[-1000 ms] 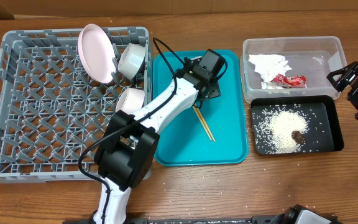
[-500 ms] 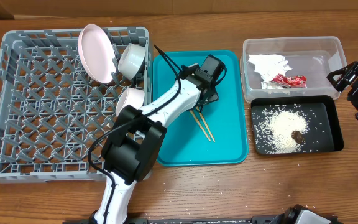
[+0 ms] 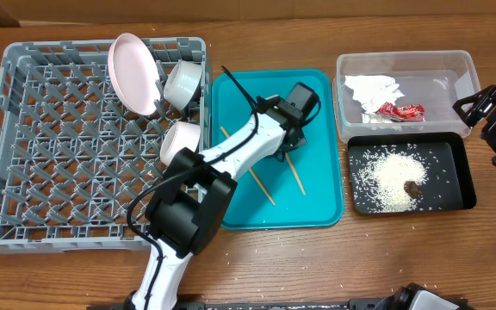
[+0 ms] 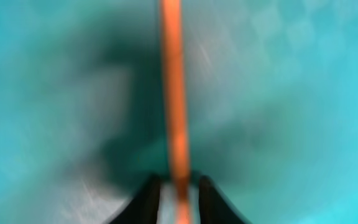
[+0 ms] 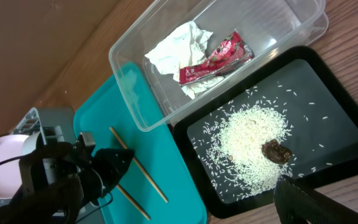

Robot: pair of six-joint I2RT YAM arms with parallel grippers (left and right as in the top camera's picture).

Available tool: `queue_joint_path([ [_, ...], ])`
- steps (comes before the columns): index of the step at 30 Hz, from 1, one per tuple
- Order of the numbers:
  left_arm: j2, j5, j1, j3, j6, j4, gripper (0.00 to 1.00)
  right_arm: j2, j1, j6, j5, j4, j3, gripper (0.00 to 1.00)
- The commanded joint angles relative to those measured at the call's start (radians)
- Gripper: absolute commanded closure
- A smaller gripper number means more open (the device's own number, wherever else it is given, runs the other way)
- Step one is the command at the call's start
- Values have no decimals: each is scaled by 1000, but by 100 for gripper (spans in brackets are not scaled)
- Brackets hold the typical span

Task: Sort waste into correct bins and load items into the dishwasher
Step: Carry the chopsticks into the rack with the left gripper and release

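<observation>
My left gripper (image 3: 289, 145) is low over the teal tray (image 3: 321, 202), shut on one wooden chopstick (image 4: 174, 93) that runs straight out from between its jaws. That chopstick (image 3: 296, 176) sticks out below the gripper. The second chopstick (image 3: 252, 172) lies loose on the tray, passing under the arm. The clear tub (image 3: 455, 62) holds the crumpled napkin (image 3: 373, 88) and red wrapper (image 3: 400, 109). In the black tray (image 3: 465, 172) are rice (image 3: 387, 176) and a brown lump (image 3: 412, 188). My right gripper (image 3: 480, 129) hovers open at the right edge, holding nothing.
The grey dish rack (image 3: 24, 146) fills the left side, with a pink plate (image 3: 133, 73) and two white bowls (image 3: 183, 82) (image 3: 181, 138) at its right end. Stray rice grains dot the black tray around the rice pile.
The left jaws have closed round one chopstick. The two chopsticks, which lay together, are now apart, one swung left under the arm. The right arm has not moved.
</observation>
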Motion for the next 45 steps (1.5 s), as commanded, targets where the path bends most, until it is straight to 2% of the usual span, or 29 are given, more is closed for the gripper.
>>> queue_joint_path([
  [1, 66, 17, -26, -6, 0, -26, 96, -1, -3, 2, 7, 5, 16, 0],
  [6, 52, 18, -15, 14, 35, -37, 96, -1, -3, 2, 7, 5, 16, 0],
  [10, -18, 17, 28, 134, 229, -128, 96, -1, -3, 2, 7, 5, 16, 0],
  [15, -152, 25, 96, 361, 514, -377, 96, -1, -3, 2, 7, 5, 16, 0],
  [18, -237, 23, 143, 452, 619, -515, 96, -1, -3, 2, 7, 5, 16, 0],
  [23, -373, 13, 256, 467, 742, -642, 96, -1, -3, 2, 7, 5, 16, 0],
  [29, -392, 13, 426, 447, 910, -768, 96, -1, -3, 2, 7, 5, 16, 0],
  [32, -386, 13, 498, 381, 953, -763, 96, -1, -3, 2, 7, 5, 16, 0],
  [36, -384, 18, 566, 232, 956, -665, 96, -1, -3, 2, 7, 5, 16, 0],
  [45, -384, 16, 585, -118, 959, -414, 96, -1, -3, 2, 7, 5, 16, 0],
])
